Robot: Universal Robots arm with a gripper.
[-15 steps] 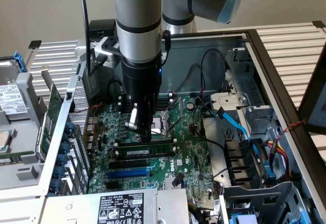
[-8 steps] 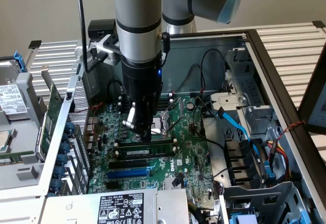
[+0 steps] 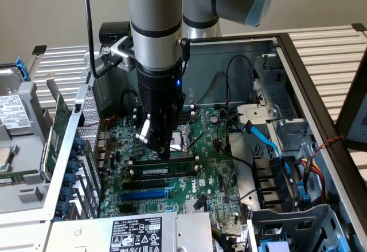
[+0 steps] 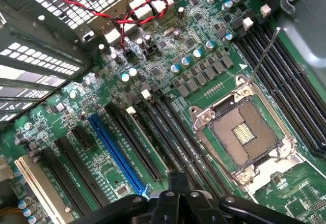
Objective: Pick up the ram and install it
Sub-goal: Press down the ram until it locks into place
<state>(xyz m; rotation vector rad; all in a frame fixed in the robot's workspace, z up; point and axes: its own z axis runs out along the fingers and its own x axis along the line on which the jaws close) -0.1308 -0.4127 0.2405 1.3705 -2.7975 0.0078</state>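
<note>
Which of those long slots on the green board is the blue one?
The blue slot lies between the cream slot and the black slots; it alone is bright blue.

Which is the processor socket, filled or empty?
Empty: the processor socket shows bare contacts, with no chip inside its metal frame.

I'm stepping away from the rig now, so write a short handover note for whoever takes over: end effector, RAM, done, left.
End effector: shut, low over the motherboard, its tip at the RAM stick.
RAM: lying along a black memory slot beside the empty CPU socket, in the exterior view.
Done: RAM brought to the slot.
Left: whether it is fully seated and latched cannot be told; check that.
</note>
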